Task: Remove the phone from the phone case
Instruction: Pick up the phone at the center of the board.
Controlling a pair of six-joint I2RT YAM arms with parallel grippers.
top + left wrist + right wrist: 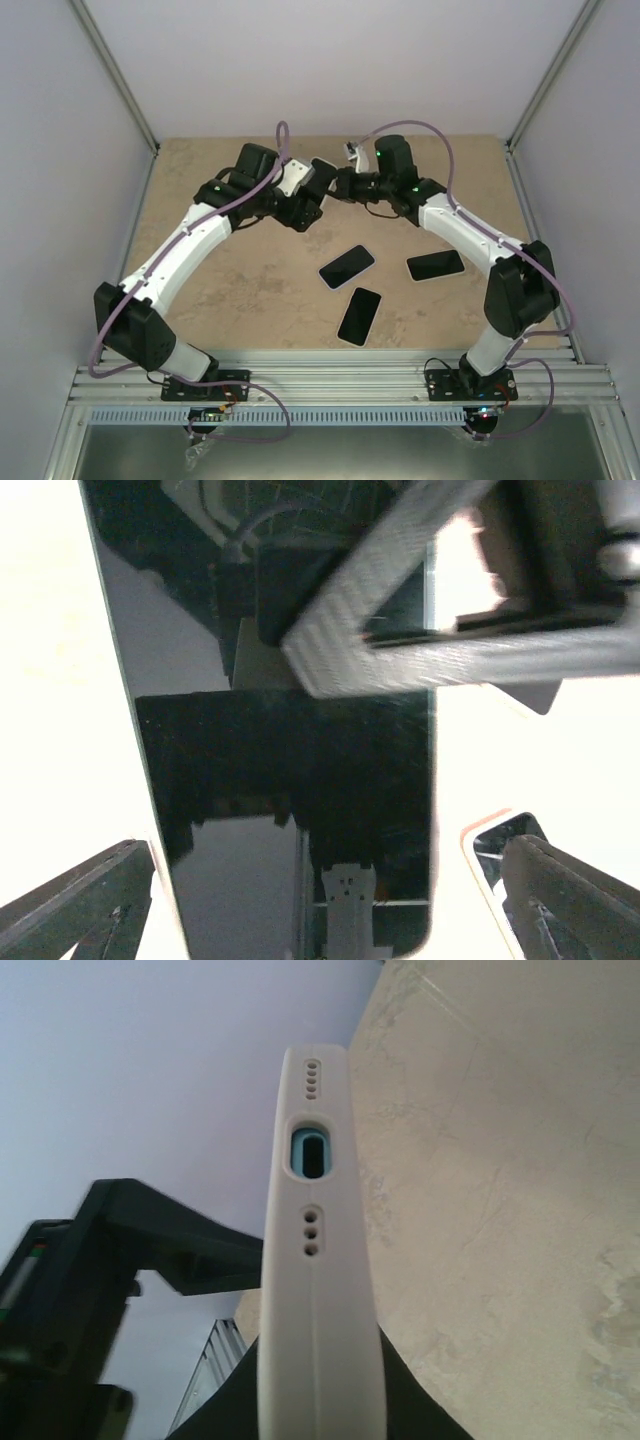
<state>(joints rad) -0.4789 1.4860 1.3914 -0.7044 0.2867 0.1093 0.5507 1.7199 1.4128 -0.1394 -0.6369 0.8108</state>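
The phone (290, 780) in its white phone case (318, 1290) is held up off the table between the two arms at the back middle (322, 173). My right gripper (318, 1400) is shut on the case, a black finger on each flat side. The case's bottom edge faces that camera, and teal shows through the charging port (312, 1152). In the left wrist view the dark glossy screen fills the middle. My left gripper (325, 880) stands open, its fingers (90, 900) wide apart on either side of the phone's near end. The right gripper's woven grey finger (400, 610) covers the far end.
Three dark-screened phones lie flat on the beige tabletop: one in the middle (347, 266), one nearer the front (359, 315), one to the right (435, 265). An orange-rimmed phone corner (500, 840) shows below. Grey walls close in the left, back and right.
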